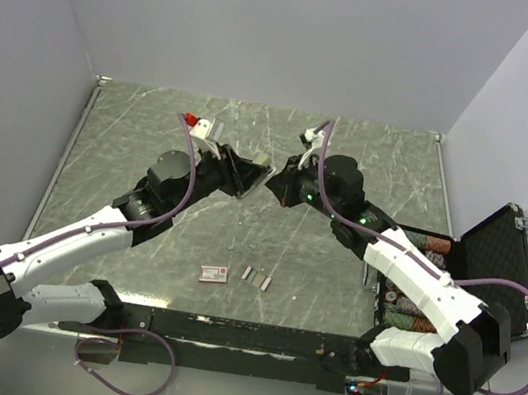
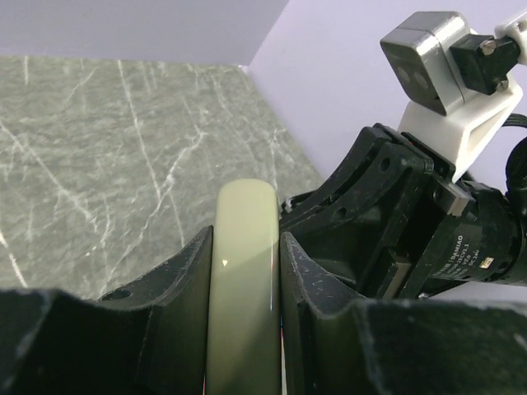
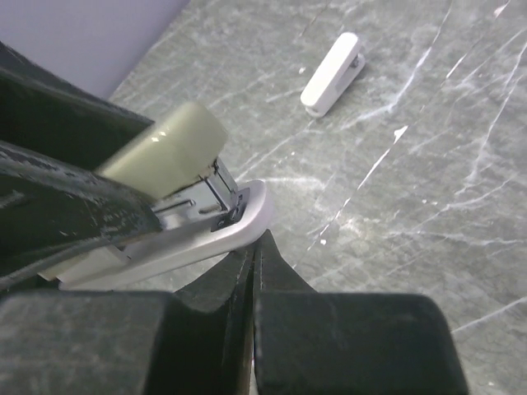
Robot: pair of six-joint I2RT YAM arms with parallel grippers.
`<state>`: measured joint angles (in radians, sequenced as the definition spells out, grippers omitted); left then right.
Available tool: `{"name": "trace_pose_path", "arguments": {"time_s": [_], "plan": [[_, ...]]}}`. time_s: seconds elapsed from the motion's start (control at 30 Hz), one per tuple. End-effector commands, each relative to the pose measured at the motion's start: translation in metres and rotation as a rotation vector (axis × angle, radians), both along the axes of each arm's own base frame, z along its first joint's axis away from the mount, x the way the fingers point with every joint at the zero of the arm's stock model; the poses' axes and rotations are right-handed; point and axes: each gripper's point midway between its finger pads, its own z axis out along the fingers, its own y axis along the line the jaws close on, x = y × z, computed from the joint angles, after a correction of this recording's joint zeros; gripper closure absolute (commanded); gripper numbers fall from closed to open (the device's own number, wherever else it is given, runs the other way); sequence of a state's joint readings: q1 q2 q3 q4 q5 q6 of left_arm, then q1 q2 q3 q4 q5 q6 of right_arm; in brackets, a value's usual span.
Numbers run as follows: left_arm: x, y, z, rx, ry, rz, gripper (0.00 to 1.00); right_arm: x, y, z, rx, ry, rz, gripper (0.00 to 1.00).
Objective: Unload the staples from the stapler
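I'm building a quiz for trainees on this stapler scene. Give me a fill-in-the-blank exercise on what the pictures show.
1. The left gripper is shut on the stapler, whose top is olive-___.
2. The right gripper has its jaws ___, with its tip just under the stapler's pale base.
3. The staples lie on the table beside a red-and-___ box.
4. The black case on the table's right side is ___.
Missing words: green; shut; white; open.

With left gripper (image 1: 256,174) and right gripper (image 1: 279,182) nose to nose mid-counter and an open case (image 1: 499,247) along the right, passage lies over the bare counter (image 1: 117,137) far left.
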<state>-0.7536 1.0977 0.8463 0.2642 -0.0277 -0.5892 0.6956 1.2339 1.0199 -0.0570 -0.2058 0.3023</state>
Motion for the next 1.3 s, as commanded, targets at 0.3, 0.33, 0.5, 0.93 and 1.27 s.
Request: {"name": "trace_pose_path", "arguments": {"time_s": [0.3,0.33,0.5,0.93,1.27], "plan": [[0.028,-0.001,-0.006,0.052,-0.022,0.100,0.99,0.013,-0.029,0.019,0.084,-0.027,-0.126,1.00],[0.034,0.001,-0.007,0.068,-0.025,0.127,0.99,0.013,-0.031,0.009,0.075,-0.005,-0.133,1.00],[0.069,0.011,-0.028,0.124,-0.007,0.261,0.99,0.005,-0.036,-0.022,0.046,0.055,-0.134,1.00],[0.192,0.042,-0.138,0.327,0.200,0.462,0.99,-0.011,-0.031,-0.053,0.067,0.123,-0.082,1.00],[0.245,0.067,-0.202,0.413,0.295,0.512,0.99,-0.015,-0.033,-0.056,0.058,0.114,-0.072,1.00]]}}
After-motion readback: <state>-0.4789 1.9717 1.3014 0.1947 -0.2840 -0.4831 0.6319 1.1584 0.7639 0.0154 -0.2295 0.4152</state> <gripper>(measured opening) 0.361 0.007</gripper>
